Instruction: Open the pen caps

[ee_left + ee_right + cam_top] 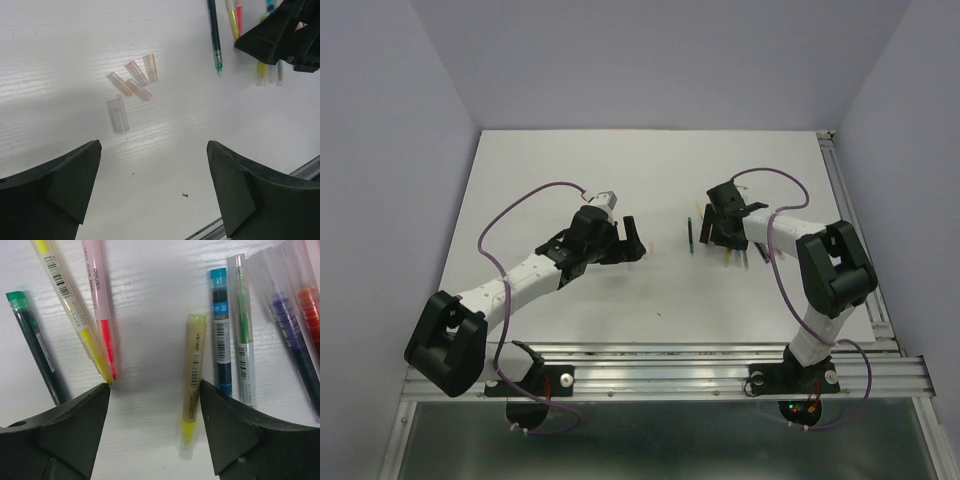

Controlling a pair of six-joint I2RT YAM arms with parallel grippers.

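Right tool (155, 385) above pens (194, 375); loose pen caps (136, 73) under left tool (153, 145)

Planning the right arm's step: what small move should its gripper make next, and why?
Probably lower the right gripper and shut it on the olive-yellow plastic pen: it lies between the open jaws with its clear cap seemingly on, while the left gripper hangs open over loose pale translucent caps.

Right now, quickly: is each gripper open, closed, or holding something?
Left gripper: open, holding nothing.
Right gripper: open, empty, over the thin coloured plastic pens.
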